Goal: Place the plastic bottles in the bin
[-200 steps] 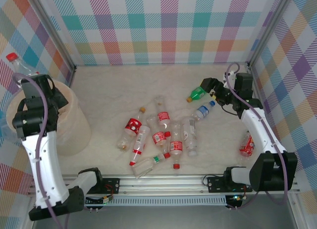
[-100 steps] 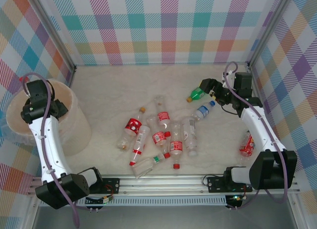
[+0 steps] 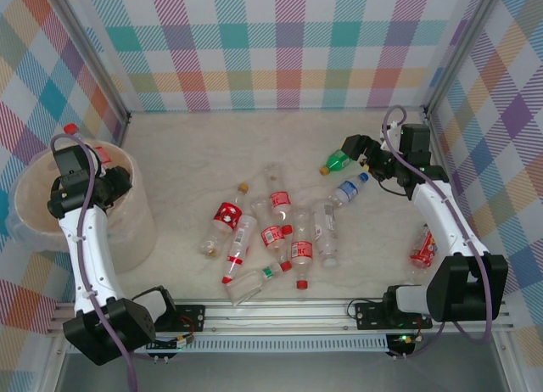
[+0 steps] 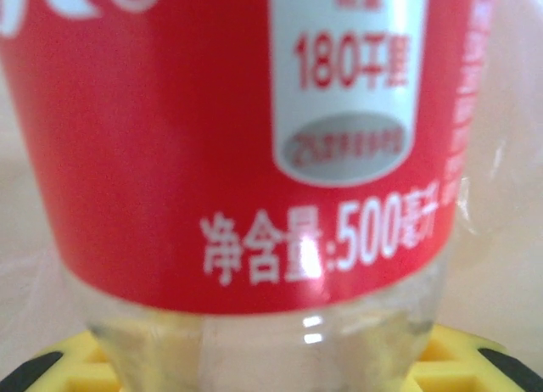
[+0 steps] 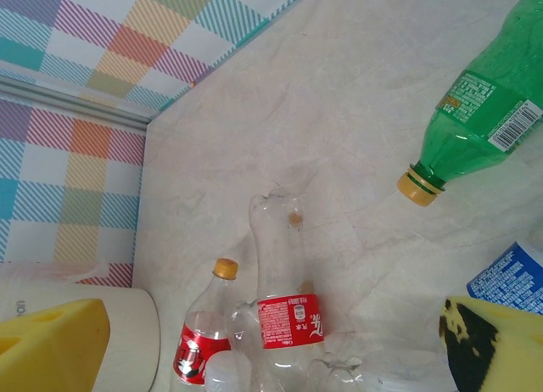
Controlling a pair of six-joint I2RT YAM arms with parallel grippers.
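Top external | our left hand (image 3: 108, 172), clenched on a bottle (image 4: 237, 154), has swung over the bin (image 3: 136, 228) | right hand (image 3: 353, 147) stays released by green bottle (image 3: 340, 161) | we expect the drop.

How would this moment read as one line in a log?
left claw: shut on red-label bottle, over bin | right claw: open, near green bottle

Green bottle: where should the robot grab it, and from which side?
Across the middle of the green bottle, at its label, coming down from above. It lies flat on its side on the table with its round sides free, and the open right gripper hangs close by.
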